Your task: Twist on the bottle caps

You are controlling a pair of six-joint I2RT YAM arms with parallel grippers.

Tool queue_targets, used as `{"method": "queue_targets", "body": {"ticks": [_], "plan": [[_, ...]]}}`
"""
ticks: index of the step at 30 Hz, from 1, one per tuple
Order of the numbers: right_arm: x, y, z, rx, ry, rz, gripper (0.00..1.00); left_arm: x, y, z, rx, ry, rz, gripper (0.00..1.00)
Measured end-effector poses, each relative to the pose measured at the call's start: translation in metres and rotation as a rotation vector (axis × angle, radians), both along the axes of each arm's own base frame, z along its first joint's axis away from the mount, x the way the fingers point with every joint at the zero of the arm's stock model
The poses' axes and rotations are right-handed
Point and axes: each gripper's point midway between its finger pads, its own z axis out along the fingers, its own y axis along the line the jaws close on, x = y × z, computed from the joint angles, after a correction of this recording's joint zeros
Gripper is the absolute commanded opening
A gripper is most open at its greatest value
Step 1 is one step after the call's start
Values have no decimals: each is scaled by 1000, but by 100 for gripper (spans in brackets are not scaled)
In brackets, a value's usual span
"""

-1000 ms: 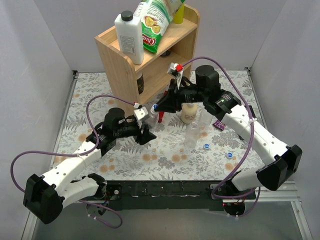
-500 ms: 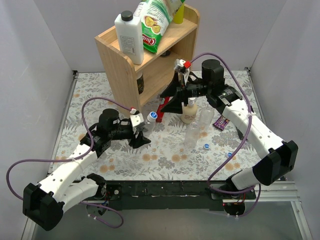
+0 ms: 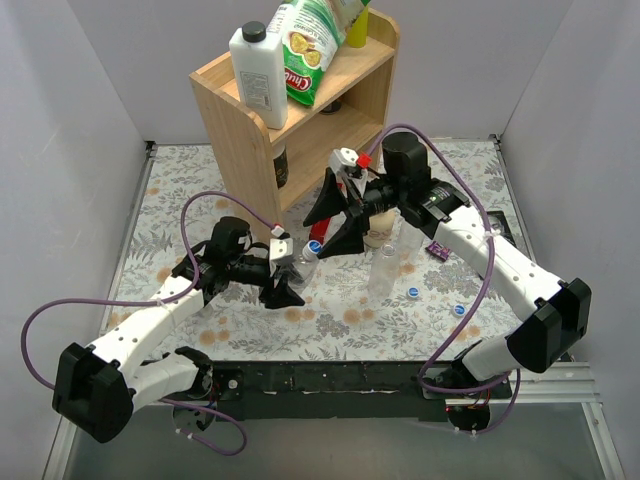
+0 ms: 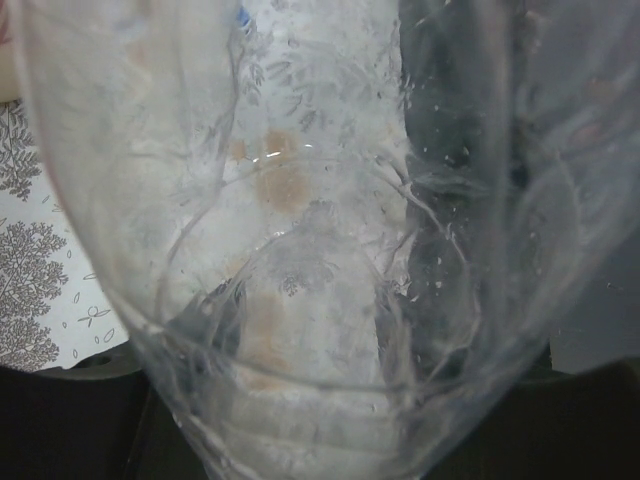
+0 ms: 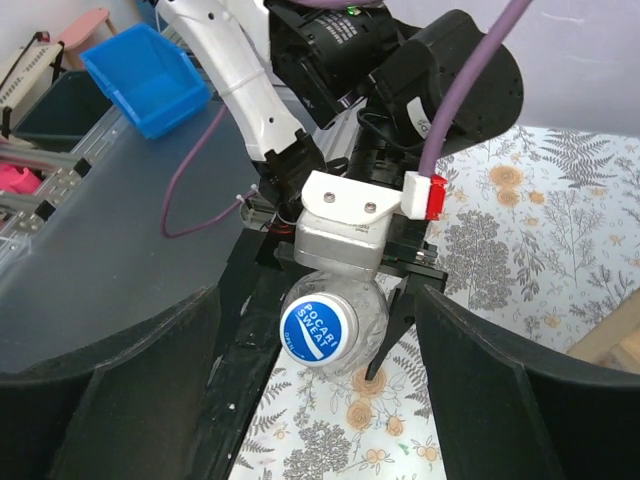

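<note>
Spread wide, the right claw (image 3: 322, 232) has swung back to the cap (image 5: 318, 333) on the bottle (image 4: 300, 250) the left claw (image 3: 289, 277) pinches, likely for another twist.

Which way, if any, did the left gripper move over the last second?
Yes: the left gripper, gripping a bottle, drew away from the wooden shelf, toward the table near edge.

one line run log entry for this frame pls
left end effector: shut on bottle, blue cap on its neck | right end effector: open, aimed at cap, not gripping | loose caps: two
</note>
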Motion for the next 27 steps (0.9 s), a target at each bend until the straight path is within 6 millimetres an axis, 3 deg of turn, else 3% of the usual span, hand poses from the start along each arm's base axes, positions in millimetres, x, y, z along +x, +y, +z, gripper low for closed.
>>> {"method": "queue_targets", "body": {"ticks": [6,16,22,26,27], "plan": [[-4,1,-2,6,-26,18,67,0,-3,5,-19,-3,-6,0],[0,3,-12,-4,-16,0,59,5,-6,12,-42,4,13,0],[1,5,-9,2,-13,-7,34,8,-9,18,-66,2,26,0],[8,7,-10,1,-10,-42,2,11,-10,19,-67,18,48,0],[11,8,-11,-6,-6,-64,1,13,-10,19,-64,25,66,0]]}}
